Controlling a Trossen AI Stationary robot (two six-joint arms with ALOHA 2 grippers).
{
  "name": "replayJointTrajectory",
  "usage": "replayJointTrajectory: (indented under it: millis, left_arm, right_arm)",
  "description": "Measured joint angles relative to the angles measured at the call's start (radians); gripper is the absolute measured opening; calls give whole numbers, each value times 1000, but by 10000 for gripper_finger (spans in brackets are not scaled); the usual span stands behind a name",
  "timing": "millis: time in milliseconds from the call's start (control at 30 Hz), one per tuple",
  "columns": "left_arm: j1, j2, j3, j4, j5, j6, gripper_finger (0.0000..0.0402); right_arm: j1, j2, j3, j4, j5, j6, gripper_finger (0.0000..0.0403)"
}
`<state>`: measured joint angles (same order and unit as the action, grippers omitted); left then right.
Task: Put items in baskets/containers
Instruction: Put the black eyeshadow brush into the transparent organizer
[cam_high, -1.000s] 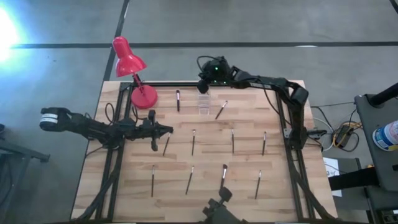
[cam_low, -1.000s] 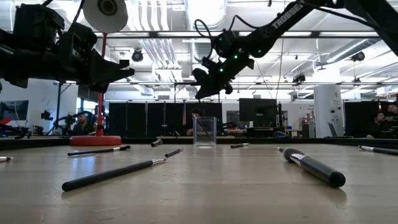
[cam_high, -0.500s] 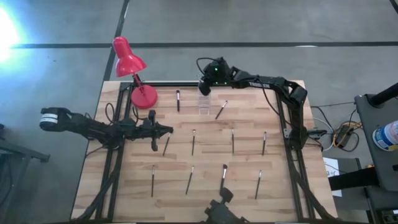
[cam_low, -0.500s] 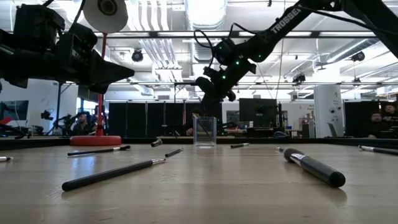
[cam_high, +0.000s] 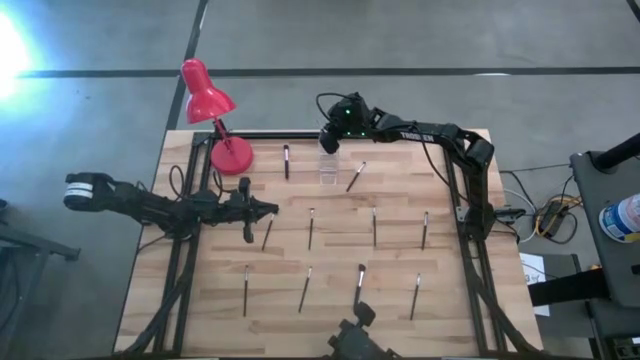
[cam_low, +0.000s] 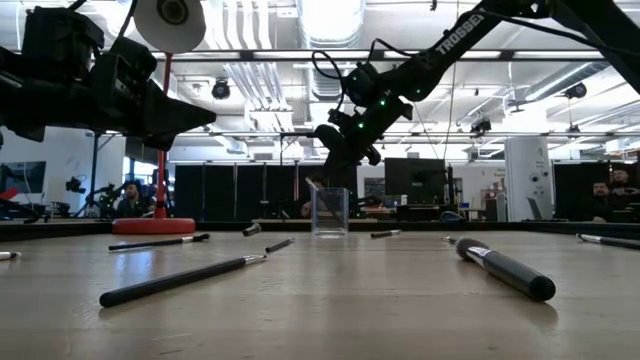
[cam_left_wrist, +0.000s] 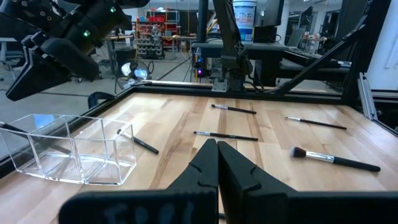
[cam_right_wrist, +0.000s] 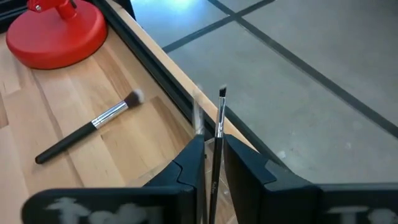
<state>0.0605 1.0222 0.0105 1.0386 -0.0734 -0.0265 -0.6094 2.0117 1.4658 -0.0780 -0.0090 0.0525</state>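
Right hand (cam_high: 328, 143): top centre of the high view, my arm reaching in from the right edge, wrist tipped down over the holder (cam_high: 327, 168); fingers slightly parted around a brush (cam_right_wrist: 217, 140), bristles pointing away from my wrist.
Left hand (cam_high: 270, 209): centre left, arm stretched level above the surface (cam_high: 330, 270), fingers pressed together, grasping nothing.
Holder: clear, upright near the far edge, just below my right hand.
Other brushes (cam_high: 310, 228): scattered flat across the surface.
Lamp (cam_high: 212, 115): red, upper left.
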Motion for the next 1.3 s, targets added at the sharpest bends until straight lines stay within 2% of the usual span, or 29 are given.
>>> replayJointTrajectory:
  millis: [267, 367, 567, 733, 1033, 1133, 1300]
  left_arm:
    - [0, 0, 0, 0, -1, -2, 0]
    - [0, 0, 0, -1, -4, -2, 0]
    - [0, 0, 0, -13, -4, -3, 0]
    - [0, 2, 0, -22, -4, -4, 0]
    - [0, 2, 0, -26, -3, -8, 0]
    - [0, 3, 0, -27, -3, -8, 0]
    - [0, 4, 0, -26, -3, -8, 0]
  right_arm:
    - [0, -1, 0, -2, 1, 7, 84]
    - [2, -17, -1, -25, 5, -1, 69]
    - [26, -101, -45, -33, 6, -61, 14]
    - [67, -199, -193, 82, 11, -82, 9]
    - [150, -441, -634, 541, 39, -37, 8]
    - [178, -554, -736, 569, 38, -24, 8]
    - [226, -764, -825, 455, 35, -15, 8]
